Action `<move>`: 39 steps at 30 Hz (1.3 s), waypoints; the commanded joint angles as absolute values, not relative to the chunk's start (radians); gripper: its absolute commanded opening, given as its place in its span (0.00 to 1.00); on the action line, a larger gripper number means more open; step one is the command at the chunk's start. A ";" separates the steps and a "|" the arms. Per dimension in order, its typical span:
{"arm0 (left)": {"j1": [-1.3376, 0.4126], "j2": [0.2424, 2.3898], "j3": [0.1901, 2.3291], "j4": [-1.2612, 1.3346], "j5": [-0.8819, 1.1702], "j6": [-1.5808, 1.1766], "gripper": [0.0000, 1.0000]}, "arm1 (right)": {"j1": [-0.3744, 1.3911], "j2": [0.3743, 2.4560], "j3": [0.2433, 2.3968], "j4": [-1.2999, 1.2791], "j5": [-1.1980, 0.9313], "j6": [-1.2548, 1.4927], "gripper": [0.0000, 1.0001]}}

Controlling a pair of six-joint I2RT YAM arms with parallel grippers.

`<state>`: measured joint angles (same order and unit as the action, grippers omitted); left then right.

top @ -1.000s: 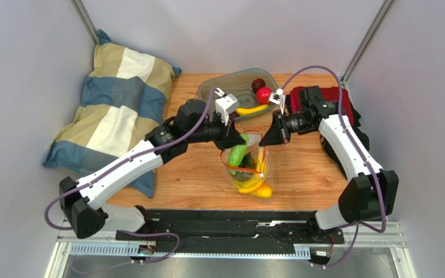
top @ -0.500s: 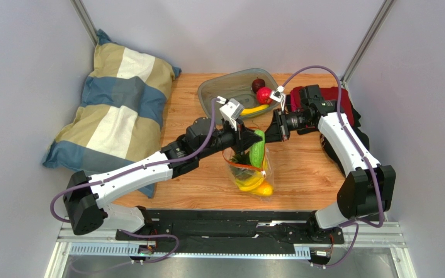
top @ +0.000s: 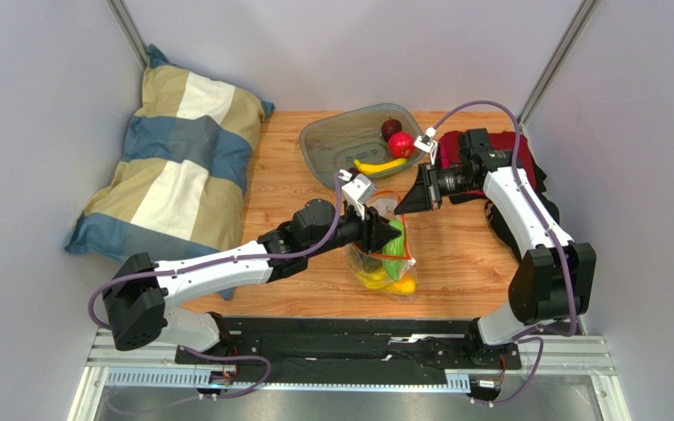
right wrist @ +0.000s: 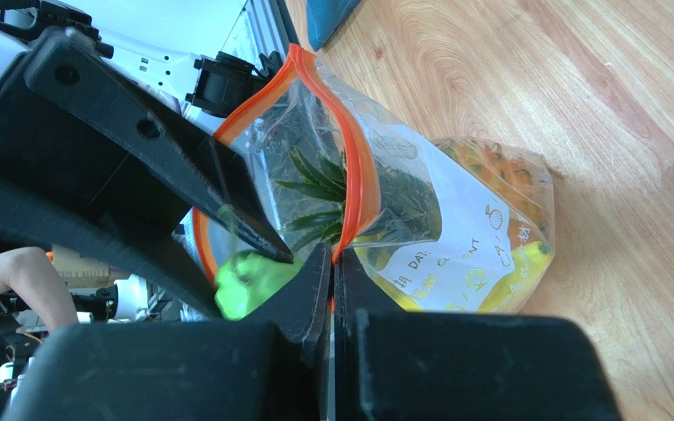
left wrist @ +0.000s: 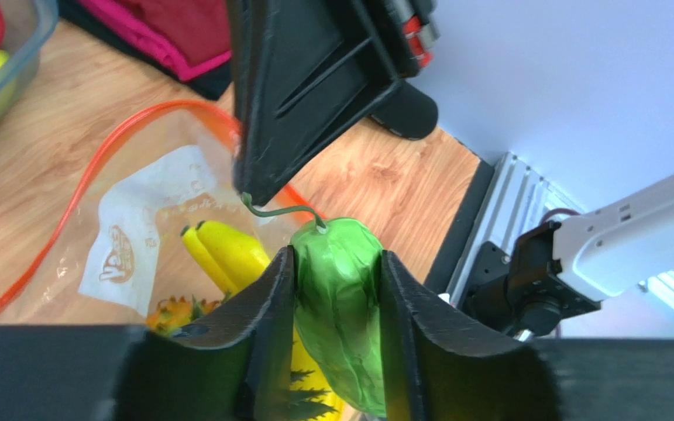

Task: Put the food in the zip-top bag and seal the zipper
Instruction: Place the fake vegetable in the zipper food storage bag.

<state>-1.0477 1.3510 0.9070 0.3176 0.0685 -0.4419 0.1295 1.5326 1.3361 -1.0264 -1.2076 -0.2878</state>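
Observation:
The clear zip-top bag (top: pixel 383 263) stands mid-table with its mouth open, holding yellow bananas (left wrist: pixel 226 253) and a pineapple (left wrist: pixel 172 312). My left gripper (top: pixel 392 232) reaches into the mouth, and its fingers lie against both sides of the green cucumber (left wrist: pixel 342 298), which hangs partly inside the bag. My right gripper (top: pixel 404 203) is shut on the orange-red zipper (right wrist: pixel 355 167) edge and holds that side up. A banana (top: pixel 380 166), a red fruit (top: pixel 400 145) and a dark purple fruit (top: pixel 391 128) lie in the tray (top: pixel 321 140). The white slider is visible at the near right end of the zipper.
A striped pillow (top: pixel 173 167) lies along the table's left side. A red and black bundle (top: pixel 529 171) sits at the right edge under my right arm. Grey walls close in the back and sides.
My left arm has swung right and toward the near edge, lowering the cucumber a little further into the bag's mouth. My right gripper has kept its hold on the zipper edge.

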 commanded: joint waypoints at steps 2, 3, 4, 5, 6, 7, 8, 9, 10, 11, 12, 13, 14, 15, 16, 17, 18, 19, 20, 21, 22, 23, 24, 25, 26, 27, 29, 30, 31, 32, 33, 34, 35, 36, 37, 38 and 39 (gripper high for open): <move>-1.060 1.287 0.929 0.365 0.172 -0.344 0.95 | 0.126 1.534 1.374 -0.983 -1.252 -0.291 0.00; -1.058 1.276 0.946 0.336 0.155 -0.322 0.99 | 0.124 1.531 1.371 -0.985 -1.255 -0.296 0.00; -1.055 1.269 0.968 0.258 0.135 -0.301 0.99 | 0.124 1.529 1.367 -0.983 -1.255 -0.299 0.00; -1.052 1.258 1.024 0.209 0.133 -0.279 0.99 | 0.124 1.525 1.364 -0.986 -1.258 -0.301 0.00; -1.030 1.253 1.057 0.113 0.136 -0.243 0.99 | 0.126 1.522 1.362 -0.986 -1.255 -0.307 0.00; -1.013 1.249 1.090 0.069 0.152 -0.236 0.99 | 0.126 1.517 1.361 -0.989 -1.252 -0.310 0.00; -0.993 1.241 1.153 0.030 0.172 -0.239 0.99 | 0.126 1.517 1.359 -0.994 -1.247 -0.316 0.00; -0.929 1.238 1.187 -0.050 0.208 -0.244 0.99 | 0.124 1.513 1.362 -1.006 -1.244 -0.340 0.00; -0.901 1.241 1.222 -0.093 0.272 -0.247 0.99 | 0.123 1.511 1.365 -1.032 -1.246 -0.356 0.00; -0.870 1.253 1.300 -0.136 0.287 -0.241 0.99 | 0.120 1.511 1.376 -1.048 -1.243 -0.368 0.00; -0.847 1.265 1.340 -0.225 0.301 -0.223 0.99 | 0.120 1.514 1.387 -1.066 -1.235 -0.380 0.00; -0.819 1.282 1.382 -0.279 0.325 -0.142 0.99 | 0.117 1.517 1.399 -1.103 -1.226 -0.408 0.00; -0.812 1.320 1.461 -0.334 0.330 -0.114 0.95 | 0.117 1.520 1.423 -1.117 -1.209 -0.416 0.00; -0.808 1.337 1.488 -0.413 0.340 -0.082 0.90 | 0.117 1.523 1.437 -1.130 -1.206 -0.428 0.00; -0.805 1.351 1.502 -0.434 0.400 -0.052 0.76 | 0.117 1.529 1.448 -1.146 -1.204 -0.436 0.00; -0.805 1.353 1.497 -0.442 0.431 -0.019 0.64 | 0.117 1.532 1.456 -1.150 -1.206 -0.433 0.00; -0.805 1.353 1.490 -0.440 0.449 -0.018 0.52 | 0.117 1.537 1.475 -1.154 -1.206 -0.430 0.00; -0.811 1.364 1.480 -0.434 0.497 -0.012 0.43 | 0.117 1.543 1.483 -1.170 -1.206 -0.428 0.00; -0.822 1.377 1.480 -0.436 0.511 0.014 0.42 | 0.117 1.546 1.491 -1.180 -1.207 -0.428 0.00; -0.831 1.394 1.492 -0.472 0.497 0.027 0.40 | 0.115 1.549 1.500 -1.190 -1.207 -0.428 0.00; -0.841 1.434 1.503 -0.489 0.503 0.041 0.39 | 0.115 1.552 1.505 -1.209 -1.209 -0.428 0.00; -0.853 1.454 1.526 -0.508 0.512 0.057 0.38 | 0.117 1.552 1.508 -1.218 -1.209 -0.429 0.00; -0.860 1.471 1.526 -0.520 0.521 0.054 0.38 | 0.117 1.552 1.509 -1.226 -1.209 -0.434 0.00; -0.871 1.498 1.520 -0.518 0.529 0.063 0.38 | 0.117 1.551 1.508 -1.236 -1.206 -0.437 0.00; -0.906 1.515 1.525 -0.523 0.525 0.078 0.39 | 0.117 1.552 1.505 -1.236 -1.204 -0.440 0.00; -0.928 1.534 1.531 -0.552 0.509 0.098 0.39 | 0.118 1.554 1.505 -1.236 -1.203 -0.440 0.00; -0.992 1.609 1.557 -0.613 0.480 0.129 0.39 | 0.118 1.563 1.499 -1.238 -1.200 -0.445 0.00; -1.003 1.640 1.578 -0.639 0.454 0.138 0.38 | 0.118 1.566 1.499 -1.238 -1.200 -0.446 0.00; -1.008 1.696 1.604 -0.652 0.468 0.123 0.38 | 0.118 1.571 1.494 -1.238 -1.195 -0.451 0.00; -1.009 1.724 1.620 -0.669 0.475 0.104 0.38 | 0.118 1.577 1.491 -1.238 -1.193 -0.454 0.00; -1.008 1.748 1.635 -0.676 0.472 0.071 0.37 | 0.118 1.580 1.490 -1.238 -1.192 -0.460 0.00; -1.006 1.784 1.673 -0.686 0.479 0.068 0.37 | 0.118 1.583 1.485 -1.236 -1.187 -0.463 0.00; -1.003 1.790 1.690 -0.698 0.492 0.069 0.38 | 0.118 1.586 1.483 -1.238 -1.184 -0.468 0.00; -0.990 1.784 1.692 -0.683 0.530 0.063 0.43 | 0.117 1.588 1.479 -1.239 -1.180 -0.480 0.00; -0.980 1.734 1.651 -0.646 0.558 0.042 0.46 | 0.117 1.588 1.474 -1.239 -1.174 -0.488 0.00; -0.970 1.694 1.619 -0.547 0.583 0.028 0.50 | 0.117 1.588 1.465 -1.239 -1.170 -0.492 0.00; -0.957 1.649 1.586 -0.501 0.616 0.023 0.59 | 0.115 1.591 1.462 -1.241 -1.170 -0.497 0.00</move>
<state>-0.9985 1.8030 1.6260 -0.6193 0.4931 0.0628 0.1211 1.5909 1.4685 -1.2488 -1.1709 -0.4438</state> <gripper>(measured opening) 0.473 0.009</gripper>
